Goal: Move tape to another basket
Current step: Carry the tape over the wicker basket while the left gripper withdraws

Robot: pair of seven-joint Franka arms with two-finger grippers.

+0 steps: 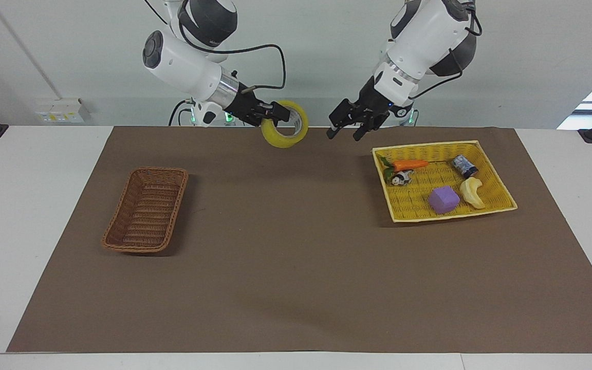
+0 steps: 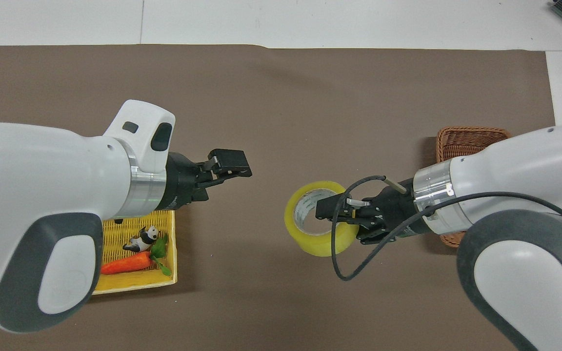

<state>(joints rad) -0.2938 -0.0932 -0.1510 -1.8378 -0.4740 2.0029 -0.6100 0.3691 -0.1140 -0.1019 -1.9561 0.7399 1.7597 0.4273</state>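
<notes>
The tape, a yellow roll, hangs in the air over the mat's edge nearest the robots; it also shows in the overhead view. My right gripper is shut on the tape's wall, with one finger inside the core. My left gripper is open and empty, raised over the mat between the tape and the yellow tray, apart from the tape. The brown wicker basket lies empty toward the right arm's end of the table, partly hidden by the right arm in the overhead view.
A yellow woven tray toward the left arm's end holds a carrot, a panda toy, a purple block, a banana toy and a small can. A brown mat covers the table.
</notes>
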